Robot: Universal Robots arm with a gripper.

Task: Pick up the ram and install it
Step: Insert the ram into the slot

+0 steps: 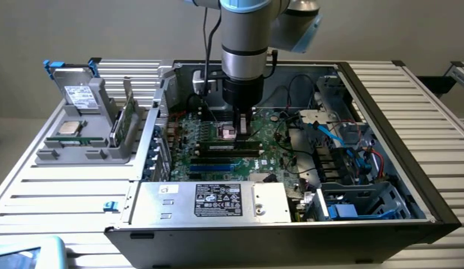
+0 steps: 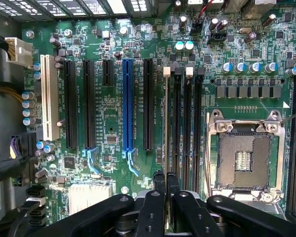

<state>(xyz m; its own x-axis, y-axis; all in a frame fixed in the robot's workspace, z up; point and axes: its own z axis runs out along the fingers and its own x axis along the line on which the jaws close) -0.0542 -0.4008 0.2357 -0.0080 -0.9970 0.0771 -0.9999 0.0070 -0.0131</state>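
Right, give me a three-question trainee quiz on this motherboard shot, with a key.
1. True or false: the CPU socket on the motherboard is empty.
2. The long expansion slot flanked by black slots is: A blue, B red, C yellow.
3. Fill in: the gripper is shut on the thin, edge-on ___ beside the empty memory slots.
Key: 1 true; 2 A; 3 the ram.

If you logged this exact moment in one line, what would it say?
gripper: shut on the ram | place: low over the memory slots, beside the CPU socket | seated: cannot tell
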